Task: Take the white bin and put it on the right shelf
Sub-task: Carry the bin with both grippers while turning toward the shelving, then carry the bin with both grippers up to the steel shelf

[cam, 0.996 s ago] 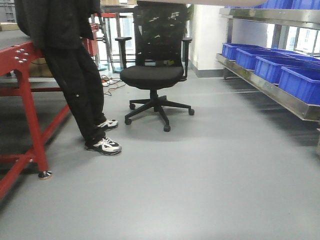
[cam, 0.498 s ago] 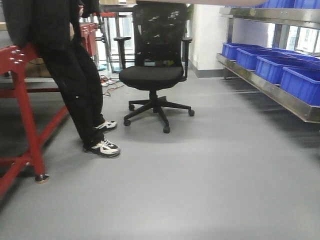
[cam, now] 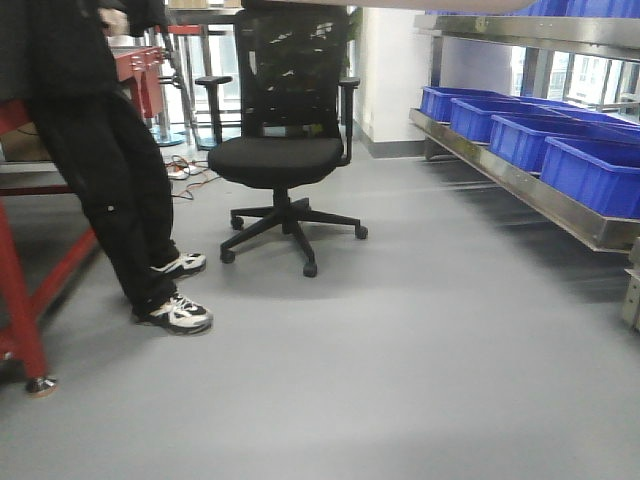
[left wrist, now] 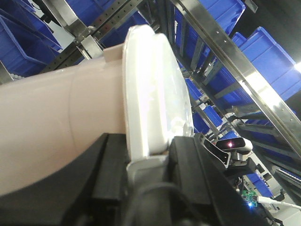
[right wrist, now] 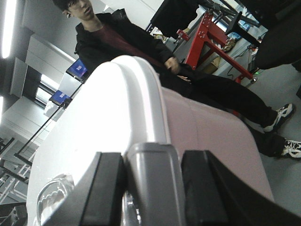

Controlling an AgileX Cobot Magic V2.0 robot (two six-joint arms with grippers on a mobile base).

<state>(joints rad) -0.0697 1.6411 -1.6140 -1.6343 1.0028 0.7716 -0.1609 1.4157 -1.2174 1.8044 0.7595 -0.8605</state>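
Note:
The white bin (left wrist: 56, 117) fills the left wrist view, with a pale pinkish body and a white lipped lid (left wrist: 155, 89). My left gripper (left wrist: 148, 143) is shut on the lid's rim, one black finger (left wrist: 110, 165) on each side. In the right wrist view the white bin (right wrist: 207, 136) shows its bright lid and pink wall. My right gripper (right wrist: 153, 162) is shut on the bin's rim. The right shelf (cam: 520, 185), a steel rack, runs along the right of the front view. Its rails (left wrist: 225, 52) pass behind the bin.
Several blue bins (cam: 590, 170) sit on the shelf's lower level. A black office chair (cam: 285, 150) stands ahead on the grey floor. A person in black (cam: 110, 170) leans by the red-framed table (cam: 20, 300) at the left.
The front view has swung to the right: the chair, the person and the red table slid left in frame, and the shelf with its blue bins came further into view.

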